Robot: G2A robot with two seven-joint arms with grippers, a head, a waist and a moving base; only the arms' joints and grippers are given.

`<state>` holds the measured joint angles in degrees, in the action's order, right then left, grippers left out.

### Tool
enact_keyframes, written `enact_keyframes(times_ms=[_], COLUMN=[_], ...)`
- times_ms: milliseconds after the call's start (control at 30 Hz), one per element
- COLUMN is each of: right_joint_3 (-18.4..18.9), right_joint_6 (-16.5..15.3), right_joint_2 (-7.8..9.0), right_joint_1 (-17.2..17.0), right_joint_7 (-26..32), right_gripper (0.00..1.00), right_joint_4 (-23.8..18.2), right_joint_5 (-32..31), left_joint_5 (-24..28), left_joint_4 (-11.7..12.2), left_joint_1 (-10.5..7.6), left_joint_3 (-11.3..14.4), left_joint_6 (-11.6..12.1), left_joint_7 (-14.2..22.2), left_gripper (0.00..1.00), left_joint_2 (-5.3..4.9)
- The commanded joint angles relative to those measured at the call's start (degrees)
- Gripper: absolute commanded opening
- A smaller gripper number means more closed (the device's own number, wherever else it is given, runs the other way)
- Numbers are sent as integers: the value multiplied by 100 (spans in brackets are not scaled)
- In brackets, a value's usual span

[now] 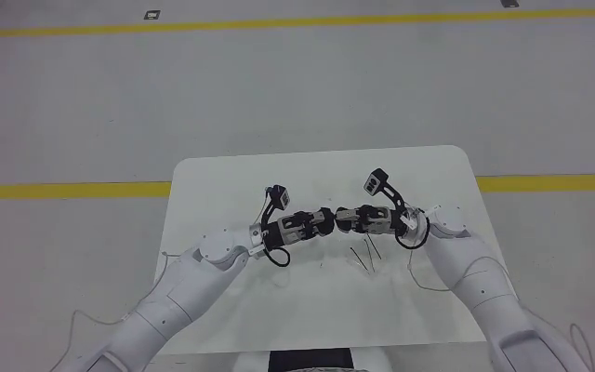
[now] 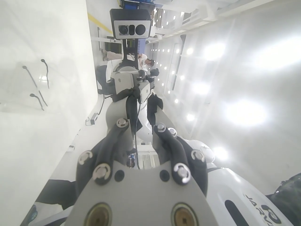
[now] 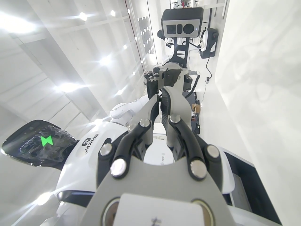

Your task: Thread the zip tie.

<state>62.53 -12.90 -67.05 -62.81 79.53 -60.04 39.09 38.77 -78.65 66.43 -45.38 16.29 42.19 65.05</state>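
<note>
Above the middle of the white table [image 1: 232, 186], my two grippers meet tip to tip. My left gripper [image 1: 323, 221] [image 2: 142, 105] is open, with its black pads [image 2: 155, 105] apart. A thin black strand, apparently the zip tie [image 2: 137, 121], runs through that gap from the tips of my right gripper [image 2: 137, 88]. My right gripper [image 1: 346, 218] [image 3: 160, 105] is shut, its ribbed pads [image 3: 165, 104] almost touching on something thin. It points straight at the left gripper [image 3: 164, 76]. Three spare black zip ties [image 2: 35, 84] [image 1: 363, 251] lie flat on the table just below the grippers.
The table's front edge [image 1: 325, 346] is well away from the loose ties. Bare tabletop lies to the far side and to both ends. Beyond the table is grey floor with yellow lines [image 1: 279, 22].
</note>
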Motion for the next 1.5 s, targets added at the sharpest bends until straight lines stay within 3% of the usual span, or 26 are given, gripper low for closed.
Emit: enact_keyframes(times_ms=[0,333,467,667,800,1067,1333,1367,1400,1467], right_joint_3=[0,-10,-17,-36,-57,-108,-146,-149,-147,-132], right_joint_6=[-16,-53,-67,-85,-93,-94,-88,-86,-84,-98], right_joint_2=[-2,-1,2,12,23,43,57,59,60,61], right_joint_1=[-3,-12,-17,-31,-34,-23,-6,-4,-6,-13], right_joint_7=[8,12,12,12,12,12,12,12,12,3], right_gripper=[0,0,0,0,0,0,2,40,100,100], right_joint_4=[5,11,-2,-40,-61,-66,-64,-62,-57,-46], right_joint_5=[22,41,39,38,56,56,31,31,41,69], left_joint_5=[9,-25,-37,-54,-56,-78,-117,-124,-134,-182], left_joint_4=[8,28,31,34,33,31,25,29,32,38], left_joint_1=[1,15,22,37,53,74,91,95,95,97], left_joint_3=[-10,-42,-50,-72,-91,-123,-149,-154,-159,-172], left_joint_6=[5,-28,-33,-36,-46,-76,-87,-78,-63,-5], left_joint_7=[5,7,10,0,-18,-27,-18,-19,-21,-34], left_gripper=[11,0,1,12,11,0,0,0,0,0], left_joint_2=[6,29,38,49,57,68,78,79,80,81])
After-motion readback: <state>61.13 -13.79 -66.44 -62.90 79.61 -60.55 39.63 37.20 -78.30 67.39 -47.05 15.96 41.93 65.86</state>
